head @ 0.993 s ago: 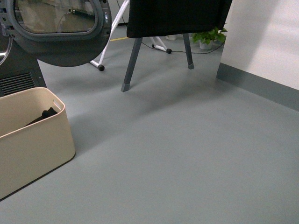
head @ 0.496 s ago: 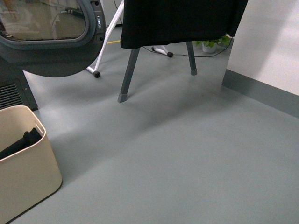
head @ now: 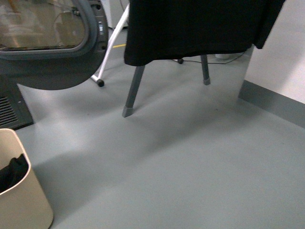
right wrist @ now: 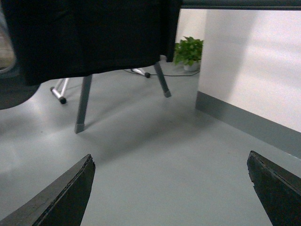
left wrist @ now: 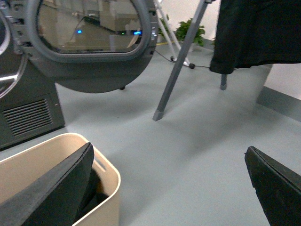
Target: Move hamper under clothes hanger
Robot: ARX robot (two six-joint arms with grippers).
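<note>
One hamper (head: 21,205) stands nearest, at the left edge of the front view on the grey floor (head: 190,167), with one dark cloth (head: 12,172) lying inside it. In the left wrist view its short side with the slot handle faces outward. The left gripper (left wrist: 169,149) has its jaws spread wide. One finger (left wrist: 56,188) sits over the hamper's opening and the other hangs over bare floor, with the hamper's end wall between them. Whether the inner finger touches the wall cannot be told, and nothing is clamped. The right gripper (right wrist: 169,157) is also spread wide, with only floor between its two fingers.

Just behind the hamper is one dark grey dryer (head: 9,105) with its round door (head: 47,47) swung open. Further on and well apart from the hamper stands the clothes hanger (head: 133,90). Two slanted grey legs show, with one black garment (head: 190,28) draped above them. The hamper is not beneath it. One white-legged frame (head: 112,43) with a black wheel stands behind the door. One potted plant (right wrist: 189,51) sits by the far wall (head: 281,47).
</note>
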